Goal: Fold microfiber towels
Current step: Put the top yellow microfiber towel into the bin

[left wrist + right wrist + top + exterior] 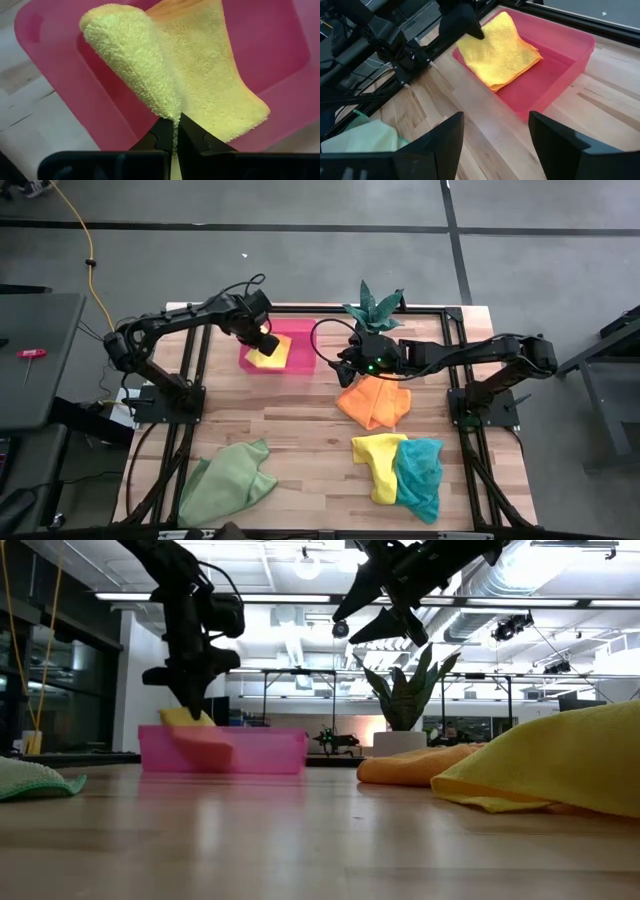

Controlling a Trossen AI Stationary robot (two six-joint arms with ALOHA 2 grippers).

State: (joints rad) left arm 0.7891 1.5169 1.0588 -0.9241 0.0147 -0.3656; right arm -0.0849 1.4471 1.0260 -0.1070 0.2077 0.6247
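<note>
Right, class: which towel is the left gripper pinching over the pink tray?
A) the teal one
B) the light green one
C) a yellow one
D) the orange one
C: the left gripper is shut on the edge of a folded yellow towel that lies in the pink tray; the orange towel, green towel and teal towel all lie on the table, untouched.

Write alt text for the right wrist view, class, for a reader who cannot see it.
A folded yellow towel lies in a pink tray on a wooden table, with the left gripper shut on its edge. The right gripper's open dark fingers frame the foreground, and a green towel shows beside them.
</note>
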